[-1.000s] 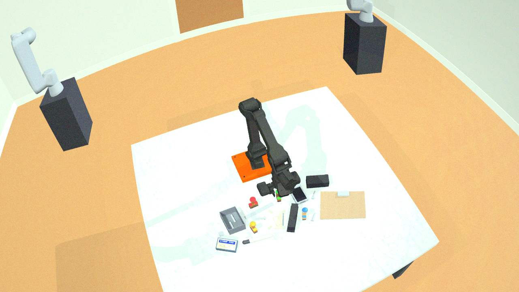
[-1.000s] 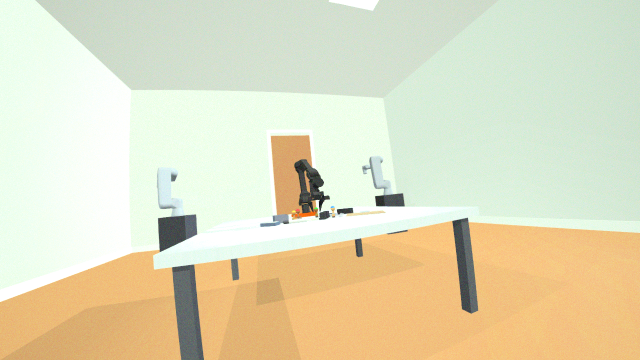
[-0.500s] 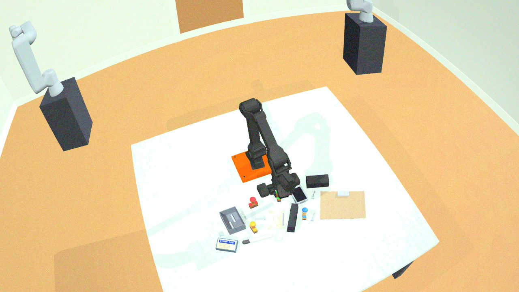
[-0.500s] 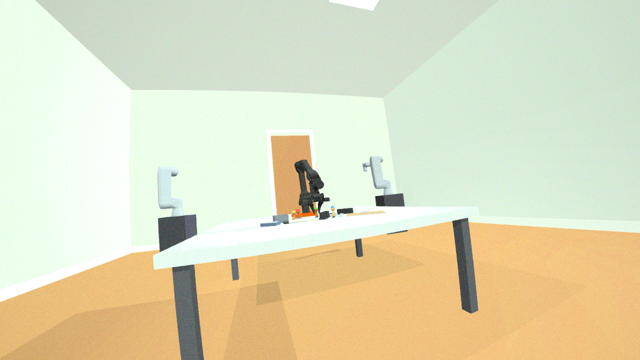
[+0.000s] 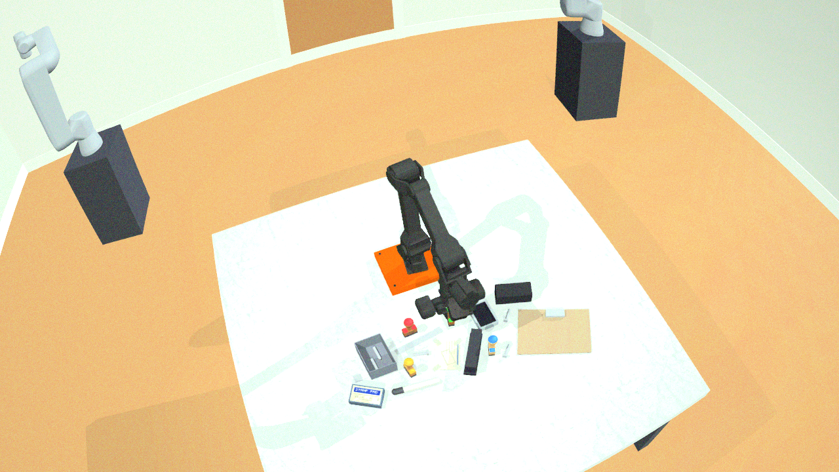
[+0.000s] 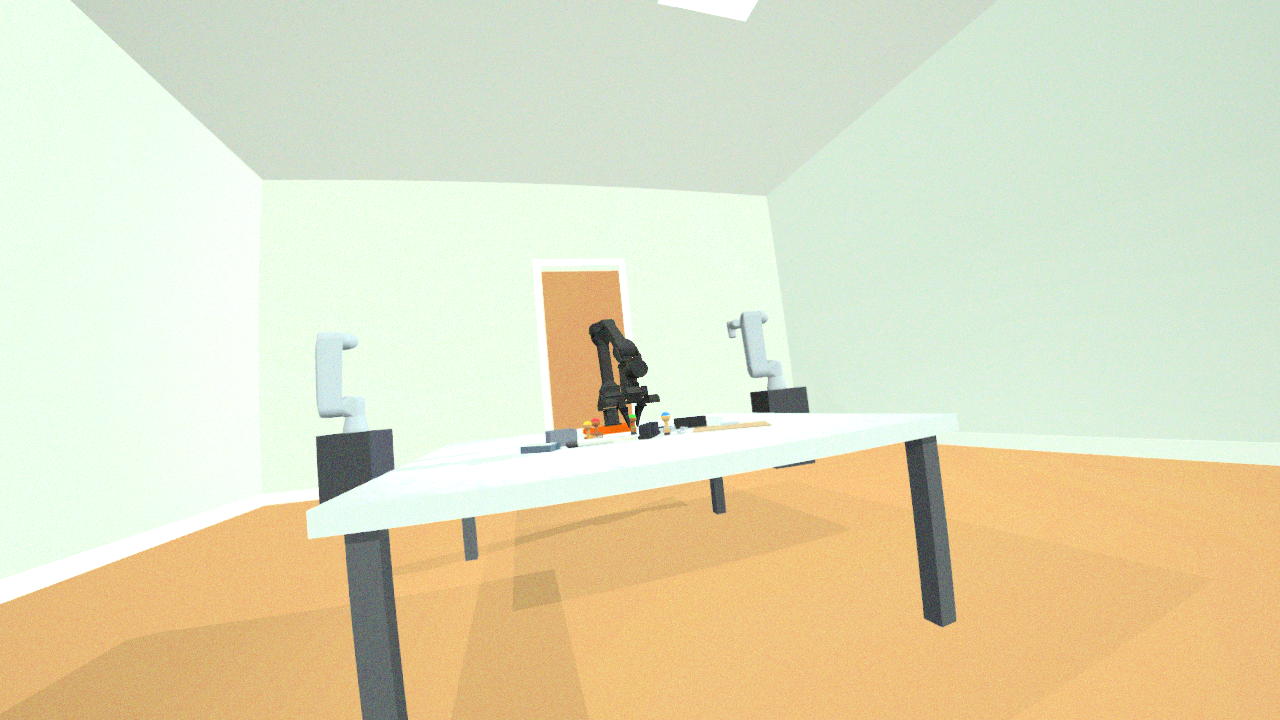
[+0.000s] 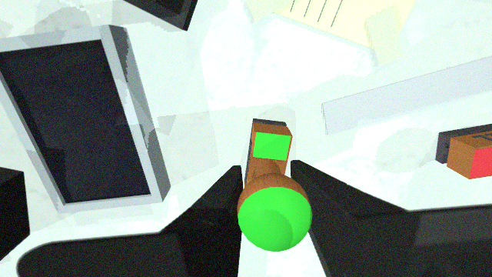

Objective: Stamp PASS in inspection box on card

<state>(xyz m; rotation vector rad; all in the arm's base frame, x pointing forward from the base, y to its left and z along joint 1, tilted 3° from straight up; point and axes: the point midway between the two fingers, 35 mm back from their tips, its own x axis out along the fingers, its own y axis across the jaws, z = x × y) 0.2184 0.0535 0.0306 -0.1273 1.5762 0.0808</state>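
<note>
The green-topped stamp [image 5: 450,321] [image 6: 632,419] [image 7: 274,219] stands upright on the bench, its wooden base with a green label. My gripper [image 7: 266,171] is shut on its handle, one black finger on each side just below the knob; no lettering is readable on it. The open ink pad [image 5: 484,314] [image 7: 77,115], dark in a grey frame, lies beside it, left in the wrist view. The cream card [image 5: 449,356] [image 7: 350,28] lies beyond, cut off at the top of the wrist view. Its inspection box cannot be made out.
Red [image 5: 408,326] [image 7: 467,158], yellow [image 5: 409,366] and blue [image 5: 492,343] stamps stand around. A black block [image 5: 513,292] and a long black object [image 5: 472,352] lie near the pad. A grey tray [image 5: 384,372], a stamp pad lid [image 5: 366,396] and a clipboard [image 5: 554,340] lie farther out.
</note>
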